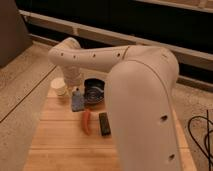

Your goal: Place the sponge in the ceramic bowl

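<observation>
Sponge [78,102]: cam view; blue-grey block, upright, just left of bowl [94,93] rim, not in it.
Gripper [76,90]: right above sponge, clamped on its top edge.
Handling: prob. light, soft, squashy, non-slip; pinch across narrow faces, mid-block.

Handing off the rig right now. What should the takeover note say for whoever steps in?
Pincer: shut on the sponge, just left of the ceramic bowl.
Sponge: in the grip beside the bowl's left rim, not inside.
Bowl: on the wooden table, with a white cup to its left.
Done: sponge grasped.
Left: carry it over the bowl and release.
</observation>
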Tool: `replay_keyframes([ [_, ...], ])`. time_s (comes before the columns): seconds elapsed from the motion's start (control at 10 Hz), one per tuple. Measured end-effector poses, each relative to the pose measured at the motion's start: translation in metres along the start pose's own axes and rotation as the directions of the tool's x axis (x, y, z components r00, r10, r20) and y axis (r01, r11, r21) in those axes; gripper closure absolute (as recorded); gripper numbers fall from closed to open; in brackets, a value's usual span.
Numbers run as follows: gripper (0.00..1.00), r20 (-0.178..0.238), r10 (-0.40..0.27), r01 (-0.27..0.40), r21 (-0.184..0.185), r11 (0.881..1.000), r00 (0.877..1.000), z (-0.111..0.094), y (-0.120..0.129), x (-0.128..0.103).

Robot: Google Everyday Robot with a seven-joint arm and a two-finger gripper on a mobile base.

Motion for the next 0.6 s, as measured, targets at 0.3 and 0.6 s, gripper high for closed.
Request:
replay_keyframes([
  [0.3,1.00,0.029,0.084,-0.085,0.045,0.995,0.996,-0.012,-0.049,-0.018],
  [0.6,1.00,0.030,0.094,-0.095,0.042,0.995,0.995,-0.013,-0.052,-0.020],
])
